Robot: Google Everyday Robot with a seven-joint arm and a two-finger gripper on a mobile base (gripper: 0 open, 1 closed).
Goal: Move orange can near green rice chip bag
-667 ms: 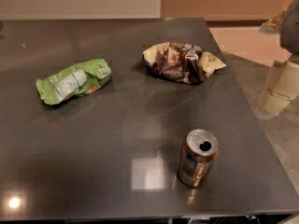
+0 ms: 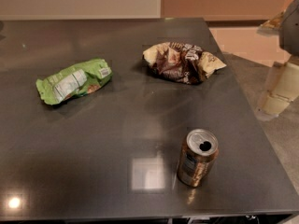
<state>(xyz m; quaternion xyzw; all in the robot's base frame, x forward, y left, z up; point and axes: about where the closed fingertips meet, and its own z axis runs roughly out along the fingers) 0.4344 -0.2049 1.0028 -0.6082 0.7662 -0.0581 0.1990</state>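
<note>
The orange can [image 2: 197,157] stands upright on the dark table [image 2: 93,162], near the front right, with its silver top opened. The green rice chip bag [image 2: 74,80] lies flat at the table's left middle, well apart from the can. My gripper [image 2: 278,93] shows as cream-coloured parts beyond the table's right edge, below a grey arm section [image 2: 290,27]. It is to the right of and behind the can, touches nothing, and is partly cut off by the picture's edge.
A crumpled brown-and-cream snack bag [image 2: 183,62] lies at the back right of the table. The table's right edge [image 2: 247,111] runs close to the can. A grey floor lies to the right, and a wall stands behind.
</note>
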